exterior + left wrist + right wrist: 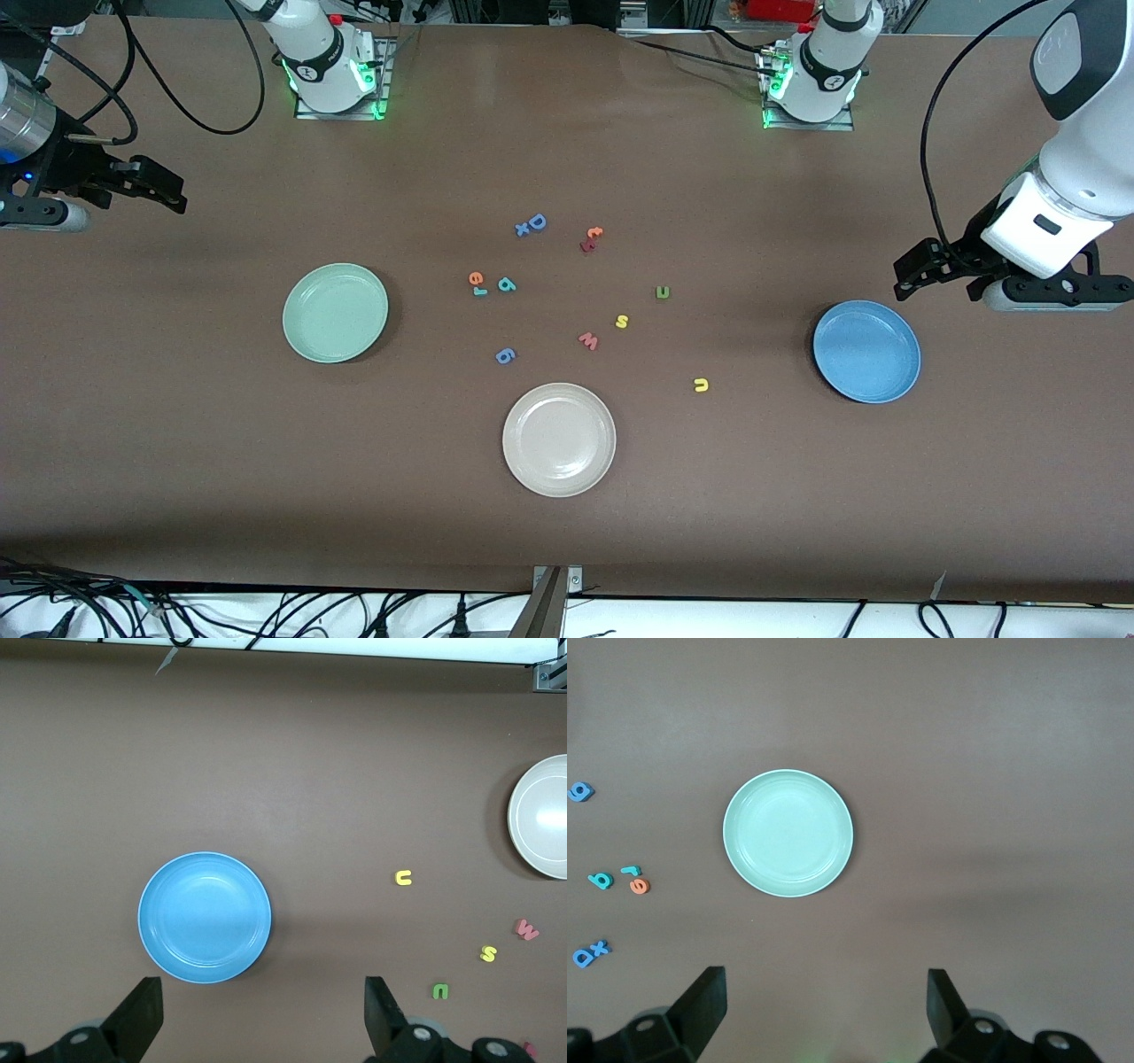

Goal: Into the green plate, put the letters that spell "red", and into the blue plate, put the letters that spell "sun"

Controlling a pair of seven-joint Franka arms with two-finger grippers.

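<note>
The mint-green plate point(335, 312) point(788, 833) lies empty toward the right arm's end, the blue plate point(866, 351) point(205, 917) empty toward the left arm's end. Between them lie the orange e point(476, 278) point(640, 887), teal r point(479, 291) and teal d point(506, 284) close together. The green n point(663, 291) point(440, 991), yellow s point(622, 322) point(488, 953) and yellow u point(701, 385) point(404, 877) are spread apart. My left gripper point(917, 270) point(263, 988) hangs open over bare table beside the blue plate. My right gripper point(164, 190) point(824, 979) hangs open over the table's right-arm end.
A cream-white plate point(559, 439) sits nearest the front camera. Other letters lie among the task ones: a blue D point(536, 221) with a blue x, an orange and a dark red letter point(590, 239), a pink w point(588, 340), a blue g point(505, 355).
</note>
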